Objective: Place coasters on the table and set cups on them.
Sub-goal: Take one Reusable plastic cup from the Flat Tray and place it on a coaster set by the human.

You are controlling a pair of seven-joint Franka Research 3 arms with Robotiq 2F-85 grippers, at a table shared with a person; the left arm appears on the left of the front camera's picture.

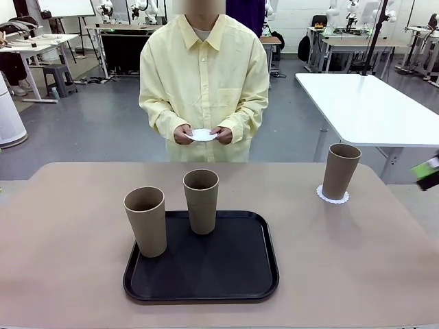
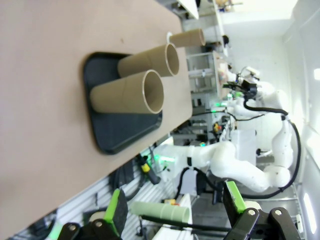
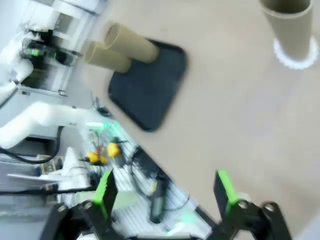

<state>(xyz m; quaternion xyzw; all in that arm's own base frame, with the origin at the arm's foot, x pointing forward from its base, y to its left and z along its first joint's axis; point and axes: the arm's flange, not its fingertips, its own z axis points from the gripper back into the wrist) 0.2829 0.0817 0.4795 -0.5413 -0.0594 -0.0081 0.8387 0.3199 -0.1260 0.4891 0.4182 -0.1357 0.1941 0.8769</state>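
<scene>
Front view first: the beige worktop (image 1: 357, 260) spans the whole near ground, and a person (image 1: 204, 89) in a pale yellow shirt stands at its far edge. Behind, to the right, is a white table (image 1: 363, 103). A black tray (image 1: 233, 274) with rounded corners lies on the worktop, near the middle and towards the robot's side.

In the left wrist view the left arm's jaws stand wide apart. Their green pads (image 2: 116, 212) have nothing between them, and they sit beyond the worktop's edge, looking along it at the tray. The right arm's jaws are likewise spread in the right wrist view. That picture is blurred, but the pads (image 3: 225, 192) are well apart and grip nothing.

Three tan cups stand upright. Two are in the tray, a cup (image 1: 146, 221) at its left edge and a cup (image 1: 202, 200) at its far edge, near each other but not touching. The third cup (image 1: 341, 171) stands well apart at the worktop's far right, on a white lacy coaster (image 1: 333, 197) whose scalloped rim shows round the base. A second coaster (image 1: 202, 135) is off the worktop — the person holds it at waist height, a hand (image 1: 182, 134) at one edge and a hand (image 1: 223, 135) at the other
</scene>
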